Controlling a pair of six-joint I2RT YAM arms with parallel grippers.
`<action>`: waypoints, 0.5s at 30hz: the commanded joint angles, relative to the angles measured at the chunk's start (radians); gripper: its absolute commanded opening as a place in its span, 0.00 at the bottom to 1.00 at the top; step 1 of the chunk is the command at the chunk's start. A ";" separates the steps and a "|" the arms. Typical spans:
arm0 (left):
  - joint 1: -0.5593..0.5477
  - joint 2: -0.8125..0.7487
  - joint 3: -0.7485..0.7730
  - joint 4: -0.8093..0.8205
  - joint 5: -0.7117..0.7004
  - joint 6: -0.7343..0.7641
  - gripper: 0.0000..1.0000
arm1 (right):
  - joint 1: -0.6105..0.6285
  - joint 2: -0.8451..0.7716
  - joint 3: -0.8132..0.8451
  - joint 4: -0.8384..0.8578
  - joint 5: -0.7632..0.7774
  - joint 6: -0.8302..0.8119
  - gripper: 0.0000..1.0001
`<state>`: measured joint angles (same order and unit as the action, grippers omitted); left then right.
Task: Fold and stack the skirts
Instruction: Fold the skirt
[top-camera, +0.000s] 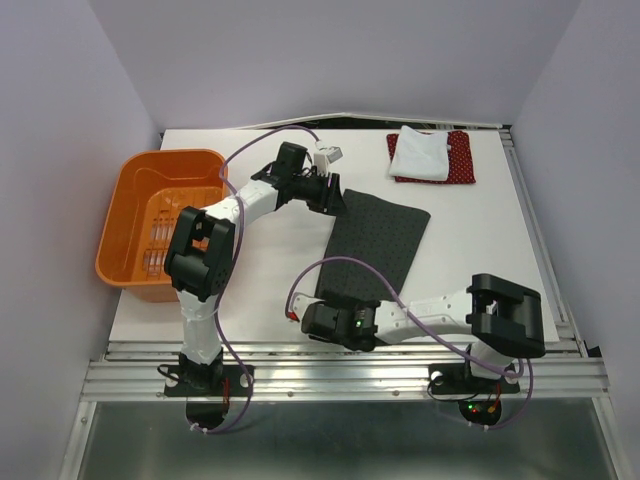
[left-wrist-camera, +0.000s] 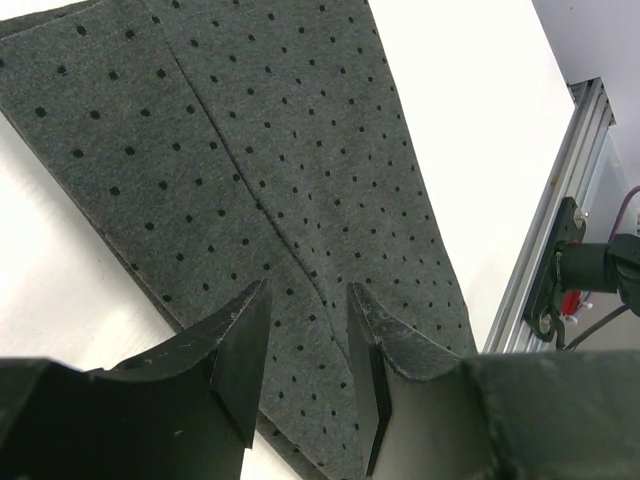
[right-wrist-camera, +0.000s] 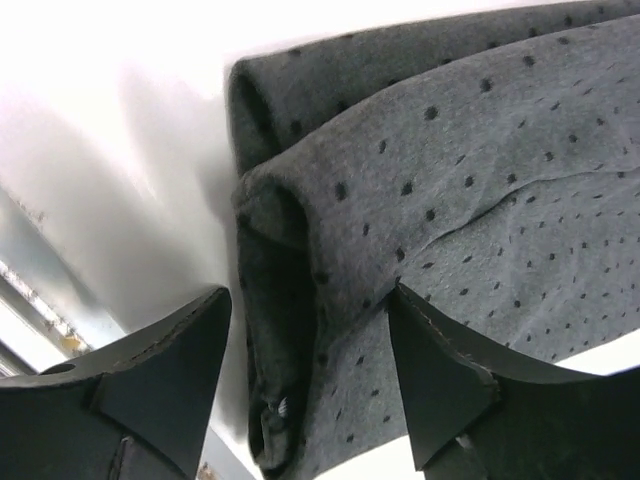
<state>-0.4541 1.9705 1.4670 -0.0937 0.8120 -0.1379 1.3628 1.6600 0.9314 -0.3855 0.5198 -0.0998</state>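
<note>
Lying folded mid-worktop (top-camera: 480, 240), the grey skirt (top-camera: 375, 245) is stretching from 12 to 6 o'clock. The left tool (left-wrist-camera: 307, 295) is standing released over its 11 o'clock corner. The right tool (right-wrist-camera: 308, 300), also released, is straddling the folded 6 o'clock edge. The white skirt (top-camera: 420, 152) is resting on the red skirt (top-camera: 462, 160) at 1 o'clock.

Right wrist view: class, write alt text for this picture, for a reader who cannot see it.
A dark grey skirt with small black dots lies on a white table, its folded, rolled edge sitting between the two black fingers of the right end effector. The fingers stand apart, one on either side of that edge.
</note>
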 joint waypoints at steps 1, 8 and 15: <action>0.000 -0.036 0.029 0.028 0.021 0.018 0.47 | 0.009 0.052 -0.037 0.076 0.040 0.019 0.68; 0.000 -0.055 -0.028 0.049 0.033 0.011 0.48 | -0.005 0.083 -0.086 0.138 0.049 -0.008 0.38; 0.000 -0.082 -0.062 0.005 0.029 0.072 0.50 | -0.054 -0.008 0.000 0.076 -0.065 -0.006 0.01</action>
<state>-0.4541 1.9697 1.4128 -0.0845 0.8181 -0.1173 1.3369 1.7103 0.8898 -0.2535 0.5735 -0.1280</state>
